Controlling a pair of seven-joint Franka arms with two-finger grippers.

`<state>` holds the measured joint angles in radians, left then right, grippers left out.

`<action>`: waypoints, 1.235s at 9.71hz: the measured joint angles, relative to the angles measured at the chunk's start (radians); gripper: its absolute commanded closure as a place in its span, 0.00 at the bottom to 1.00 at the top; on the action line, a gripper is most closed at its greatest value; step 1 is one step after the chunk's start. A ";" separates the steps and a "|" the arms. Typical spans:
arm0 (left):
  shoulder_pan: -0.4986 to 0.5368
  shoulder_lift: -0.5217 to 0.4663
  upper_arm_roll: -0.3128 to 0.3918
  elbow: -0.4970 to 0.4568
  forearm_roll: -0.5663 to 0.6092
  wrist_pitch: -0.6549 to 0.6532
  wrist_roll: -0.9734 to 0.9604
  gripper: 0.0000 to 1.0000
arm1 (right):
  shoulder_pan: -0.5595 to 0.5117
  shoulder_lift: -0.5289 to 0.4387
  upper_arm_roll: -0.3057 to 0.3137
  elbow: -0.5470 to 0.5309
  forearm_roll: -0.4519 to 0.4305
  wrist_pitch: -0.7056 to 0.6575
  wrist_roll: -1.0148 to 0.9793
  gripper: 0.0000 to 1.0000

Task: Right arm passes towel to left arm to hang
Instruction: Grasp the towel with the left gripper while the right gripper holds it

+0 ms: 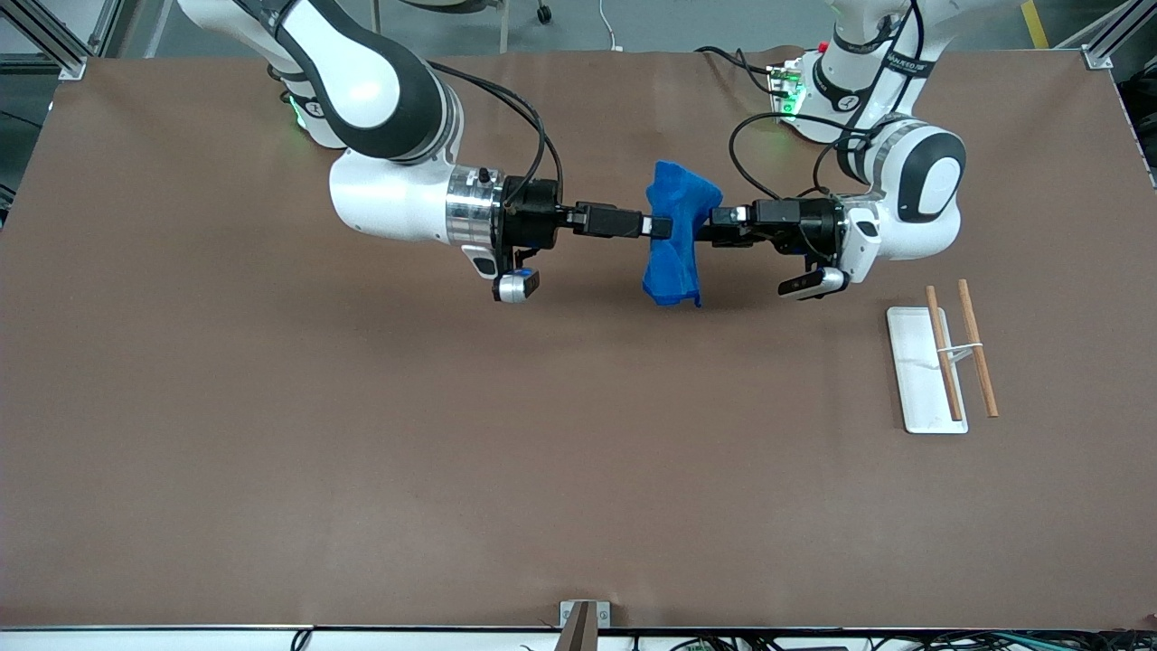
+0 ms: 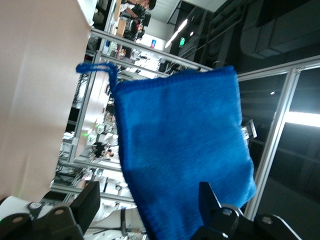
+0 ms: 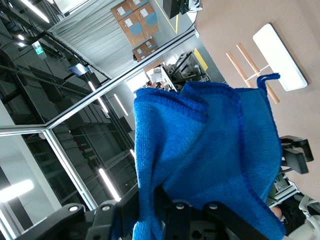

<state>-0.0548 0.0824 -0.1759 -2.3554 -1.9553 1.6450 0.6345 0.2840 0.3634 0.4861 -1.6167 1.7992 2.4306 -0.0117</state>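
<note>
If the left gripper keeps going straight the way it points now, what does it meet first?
The bright blue soft towel, which already hangs between the left gripper's open jaws; past it, probably the right gripper shut on the towel.

blue towel (image 1: 676,237) bunched, aloft midtable

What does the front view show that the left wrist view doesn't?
Only the front view: the right hand shut on the towel, held above the brown table, and the white rack with two wooden rods toward the left arm's end. Only the left wrist view: the towel's corner loop. Both: the blue towel, with the left hand at it.
</note>
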 measured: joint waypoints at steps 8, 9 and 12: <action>0.000 0.040 -0.065 0.009 -0.143 0.052 0.074 0.14 | 0.000 0.000 -0.001 0.003 0.000 0.004 -0.001 1.00; 0.000 0.041 -0.065 0.020 -0.148 0.063 0.074 0.18 | 0.000 0.000 -0.001 0.003 0.000 0.004 -0.001 1.00; 0.000 0.041 -0.068 0.055 -0.174 0.108 0.074 0.87 | 0.000 0.000 -0.001 0.003 0.000 0.006 -0.002 1.00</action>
<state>-0.0544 0.1236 -0.2443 -2.3004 -2.1295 1.7528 0.7084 0.2839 0.3634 0.4854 -1.6140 1.7997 2.4364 -0.0137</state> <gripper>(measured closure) 0.229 0.868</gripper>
